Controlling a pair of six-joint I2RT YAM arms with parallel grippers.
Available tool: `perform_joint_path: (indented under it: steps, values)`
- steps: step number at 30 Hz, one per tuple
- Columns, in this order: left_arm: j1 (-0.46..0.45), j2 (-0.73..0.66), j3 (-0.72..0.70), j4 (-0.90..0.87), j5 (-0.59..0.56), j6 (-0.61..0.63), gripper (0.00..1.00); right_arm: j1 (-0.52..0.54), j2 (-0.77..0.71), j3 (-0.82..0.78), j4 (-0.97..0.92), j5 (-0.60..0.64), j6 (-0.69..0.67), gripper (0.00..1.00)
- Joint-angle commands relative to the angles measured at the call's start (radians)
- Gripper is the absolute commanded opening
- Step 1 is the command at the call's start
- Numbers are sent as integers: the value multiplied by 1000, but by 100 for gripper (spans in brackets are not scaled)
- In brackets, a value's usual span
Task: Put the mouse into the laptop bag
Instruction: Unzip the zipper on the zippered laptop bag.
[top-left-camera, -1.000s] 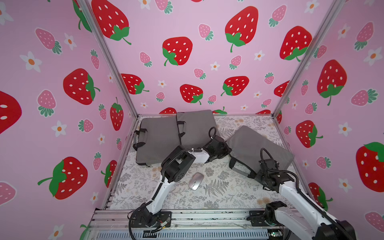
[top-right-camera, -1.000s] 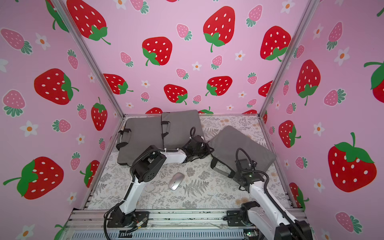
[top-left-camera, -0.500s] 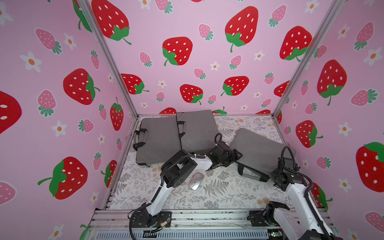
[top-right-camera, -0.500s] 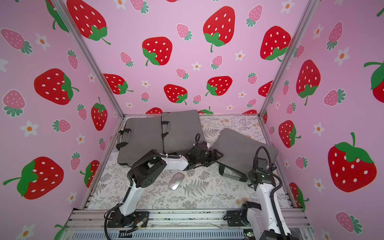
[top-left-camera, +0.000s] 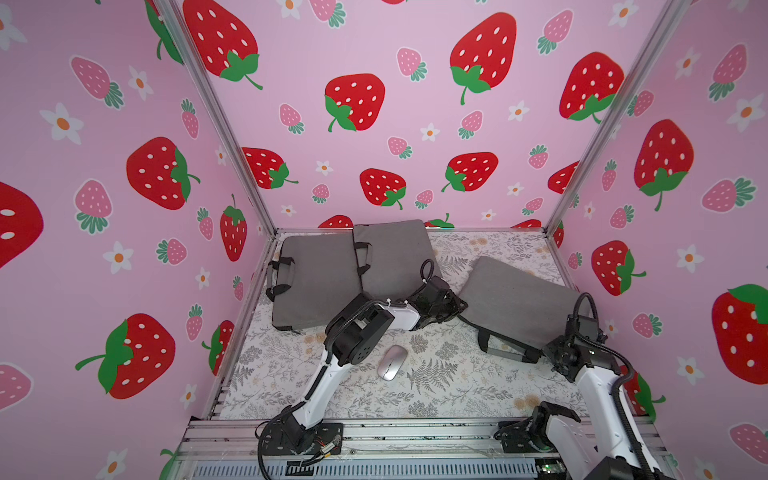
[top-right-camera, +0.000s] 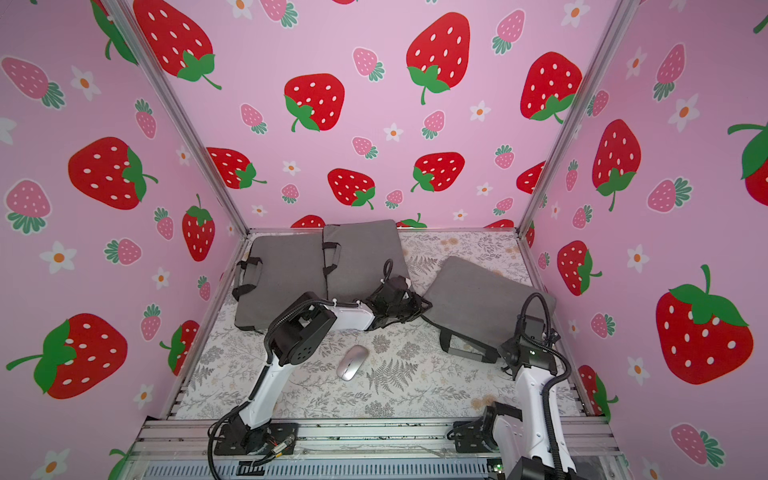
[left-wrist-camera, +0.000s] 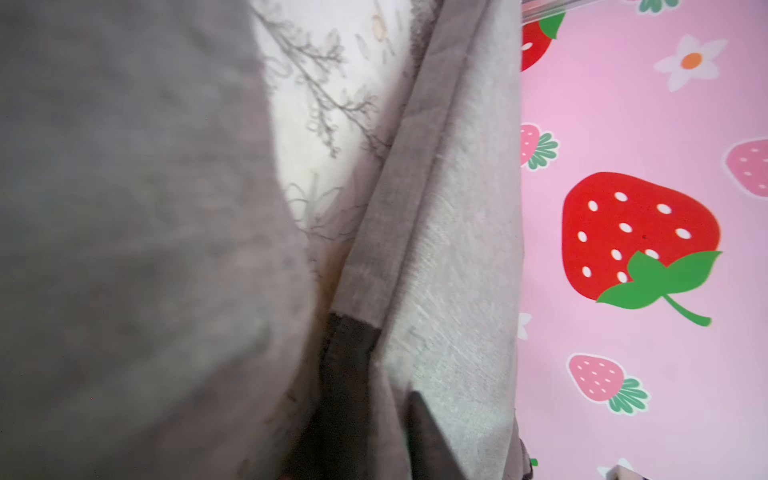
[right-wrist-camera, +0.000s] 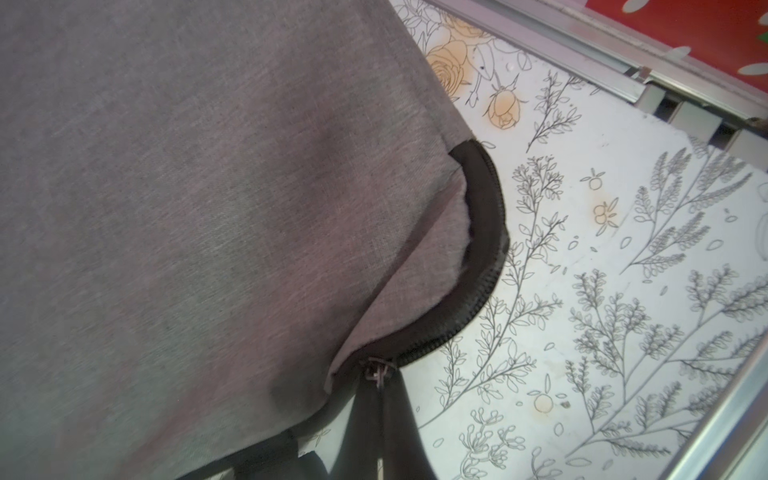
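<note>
Mouse (top-left-camera: 392, 362) lies loose on the counter (top-left-camera: 436, 399) between our arms. We judge it light, rigid and slick-shelled, best pinched across its narrow flanks. Beyond it, our right end effector (top-left-camera: 545, 356) is clamped on the zipper pull (right-wrist-camera: 376, 371) of the soft laptop bag (top-left-camera: 515, 297). Farther back, our left end effector (top-left-camera: 457, 306) is closed narrow on that bag's corner.

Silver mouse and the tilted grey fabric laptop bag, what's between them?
Only bare floral-print table cover separates silver mouse from grey fabric bag, in both top views.
</note>
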Motion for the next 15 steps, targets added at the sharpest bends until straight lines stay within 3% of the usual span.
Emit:
perform_joint_path:
  steps: [1, 4, 8, 15]
  values:
    - [-21, 0, 53, -86, 13, 18, 0, -3, -45, -20, 29, -122, -23, 0]
    - [-35, -14, 51, -82, -3, 24, 0, 22, -65, -66, 66, -201, -8, 0]
    - [-40, -16, 50, -68, -1, 15, 0, 139, -29, -106, 121, -184, 35, 0]
    - [-28, -38, -1, -57, 1, 7, 0, 431, 120, -45, 125, -3, 109, 0]
